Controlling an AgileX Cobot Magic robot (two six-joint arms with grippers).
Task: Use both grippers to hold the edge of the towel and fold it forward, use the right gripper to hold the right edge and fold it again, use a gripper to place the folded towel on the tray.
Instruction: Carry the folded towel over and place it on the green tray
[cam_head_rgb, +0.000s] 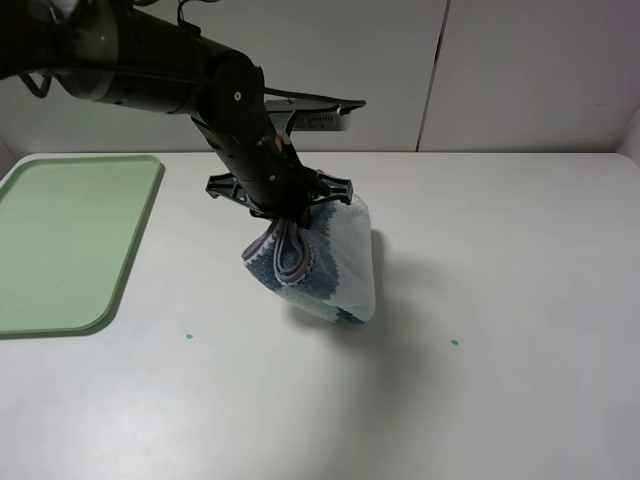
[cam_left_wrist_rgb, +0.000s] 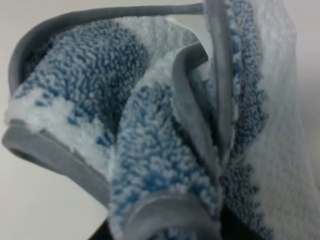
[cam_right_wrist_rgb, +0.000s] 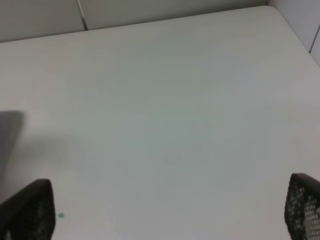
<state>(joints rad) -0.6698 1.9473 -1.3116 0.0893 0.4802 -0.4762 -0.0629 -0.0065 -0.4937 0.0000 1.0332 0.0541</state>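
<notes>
The folded towel (cam_head_rgb: 318, 262), blue-grey and white with a grey hem, hangs bunched from my left gripper (cam_head_rgb: 290, 212) above the middle of the white table. The left gripper is shut on the towel's top edge. In the left wrist view the towel (cam_left_wrist_rgb: 150, 130) fills the picture and hides the fingers. The light green tray (cam_head_rgb: 65, 240) lies flat at the left edge of the table, well left of the towel, with nothing on it. My right gripper (cam_right_wrist_rgb: 170, 210) is open and holds nothing; its fingertips (cam_right_wrist_rgb: 30, 210) show over bare table. The right arm is out of the high view.
The white table (cam_head_rgb: 480, 300) has two small green marks, one (cam_head_rgb: 188, 336) near the tray's front corner and one (cam_head_rgb: 454, 342) right of the towel. A pale wall with a panel seam stands behind the table.
</notes>
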